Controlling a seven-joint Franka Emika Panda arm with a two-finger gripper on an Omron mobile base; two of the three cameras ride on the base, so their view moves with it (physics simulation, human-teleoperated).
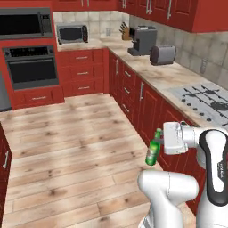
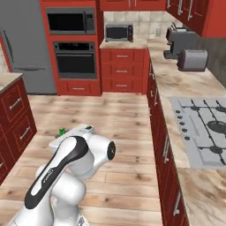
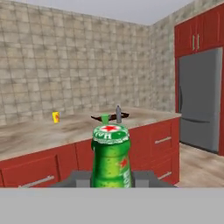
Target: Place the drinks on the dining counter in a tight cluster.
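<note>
A small green glass bottle with a red-starred cap stands upright between my fingers; my gripper is shut on it. From the left base view the bottle hangs over the wooden floor, held by the gripper near its neck. In the right base view its green cap peeks out behind the arm. Ahead in the hand view lies the dining counter, marbled stone over red drawers, backed by grey-brown tiles. A slim grey bottle stands on it.
A green cup and a yellow cup also stand on the dining counter. A steel fridge rises to its right. The stove counter with a toaster and cooktop runs close beside the arm.
</note>
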